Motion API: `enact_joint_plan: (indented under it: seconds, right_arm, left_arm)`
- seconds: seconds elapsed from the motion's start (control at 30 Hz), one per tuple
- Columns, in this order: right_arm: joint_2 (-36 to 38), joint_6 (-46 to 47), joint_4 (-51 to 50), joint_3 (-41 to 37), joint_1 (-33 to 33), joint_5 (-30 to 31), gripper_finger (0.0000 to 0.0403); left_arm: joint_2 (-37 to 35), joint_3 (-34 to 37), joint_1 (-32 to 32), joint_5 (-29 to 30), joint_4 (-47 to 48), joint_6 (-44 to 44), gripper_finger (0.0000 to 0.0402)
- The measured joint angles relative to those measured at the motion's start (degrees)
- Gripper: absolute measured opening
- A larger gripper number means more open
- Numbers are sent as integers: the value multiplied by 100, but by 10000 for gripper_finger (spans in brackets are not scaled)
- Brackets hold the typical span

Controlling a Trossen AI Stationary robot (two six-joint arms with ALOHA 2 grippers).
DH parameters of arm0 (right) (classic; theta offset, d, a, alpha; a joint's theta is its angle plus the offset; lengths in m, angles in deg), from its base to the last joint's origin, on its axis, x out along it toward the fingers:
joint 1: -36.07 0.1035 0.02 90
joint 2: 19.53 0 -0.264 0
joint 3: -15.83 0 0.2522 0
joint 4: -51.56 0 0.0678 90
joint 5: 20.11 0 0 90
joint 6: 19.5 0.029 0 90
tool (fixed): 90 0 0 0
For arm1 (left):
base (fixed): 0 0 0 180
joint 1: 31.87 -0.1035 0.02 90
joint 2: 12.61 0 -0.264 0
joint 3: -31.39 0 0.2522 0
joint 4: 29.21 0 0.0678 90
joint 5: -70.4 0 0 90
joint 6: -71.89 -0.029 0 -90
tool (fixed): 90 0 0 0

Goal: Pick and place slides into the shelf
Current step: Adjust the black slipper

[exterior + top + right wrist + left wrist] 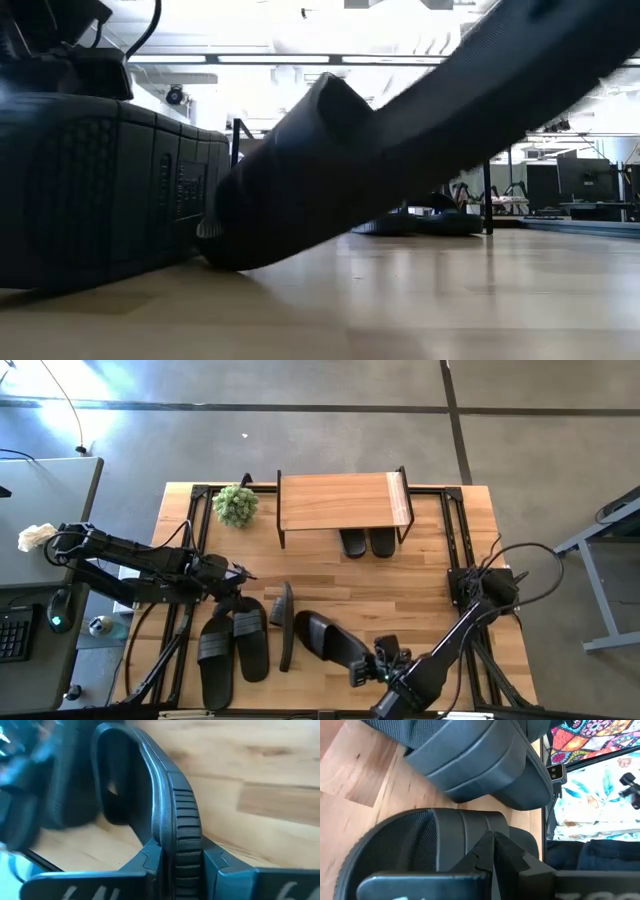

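The shelf (340,500) stands at the table's far middle, with two black slides (366,542) on the table under it. Near the left front, two slides (232,645) lie flat side by side and a third (286,625) stands on its edge. My left gripper (240,575) is shut just above the flat pair, its fingers (493,845) over a strap; I cannot tell whether they touch it. My right gripper (362,668) is shut on another slide (325,635) near the front middle. My right gripper pinches the slide's sole at its near end (187,837) between the two fingers, one on each face, with the ribbed rim showing between them. The fingers slant down from the table's near right. The slide is turned on its side and tilted, its far end (215,250) down at the table.
A small green plant (236,505) sits left of the shelf. Black metal frames (455,530) run along the table's left and right sides. Bare wood lies between the shelf and the loose slides. A grey desk (50,530) with a keyboard stands beyond the left edge.
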Motion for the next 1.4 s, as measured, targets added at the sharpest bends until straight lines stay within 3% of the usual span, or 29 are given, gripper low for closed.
enact_joint_plan:
  seconds: [0.47, 0.73, 0.9, 1.23, 1.4]
  right_arm:
    - [-15, -447, -123, -246, 62, -1084, 160]
    - [-15, -482, -277, -246, 69, -1510, 169]
    - [-15, -825, -150, -246, 71, -2273, 170]
    - [-7, -888, 36, -244, 109, -2114, 170]
    - [-2, -911, 97, -244, 104, -2015, 198]
  left_arm:
    - [0, 0, 0, -3, -2, 50, 0]
    - [0, 0, 0, -2, -2, 135, 0]
    - [0, 2, 0, -2, -2, 153, 0]
    - [0, 2, 0, 0, -2, 155, 0]
    - [0, 2, 0, 0, -2, 154, 0]
